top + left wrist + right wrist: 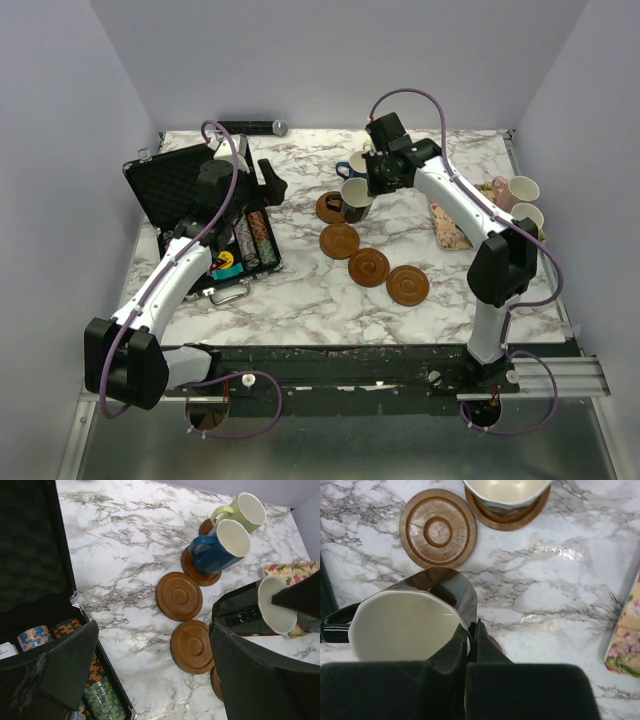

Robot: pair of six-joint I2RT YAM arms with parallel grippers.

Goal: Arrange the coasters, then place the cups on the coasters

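Overhead view of a marble bench (pixel 300 305) with 2 robot arms reaching over it. The right pincer (pixel 471 630) is clenched on the rim of a black mug (pixel 405 625), with 1 finger over the cream inside and 1 against the outer wall. The mug is tilted, close to a diagonal row of round wooden coasters (pixel 340 240). Whether it touches any of them cannot be told.

At the far end of the row, a yellow-green mug (pixel 245 510) stands on 1 coaster. A dark blue mug (pixel 222 545) stands on the next coaster (pixel 200 575). After that come a bare coaster (pixel 178 596) and a second bare coaster (pixel 192 646). The top view shows 2 more bare discs (pixel 408 285) nearer the arms.

The left pincer (pixel 152 645) is released, its fingers spread wide with nothing between them. It hovers at the edge of an open black case (pixel 165 185) that holds poker chips (pixel 255 240), on the left of the bench.

On the right lies a floral tray (pixel 455 225). A pink mug (pixel 522 188) and a second pale mug (pixel 528 215) stand on it at its right end.
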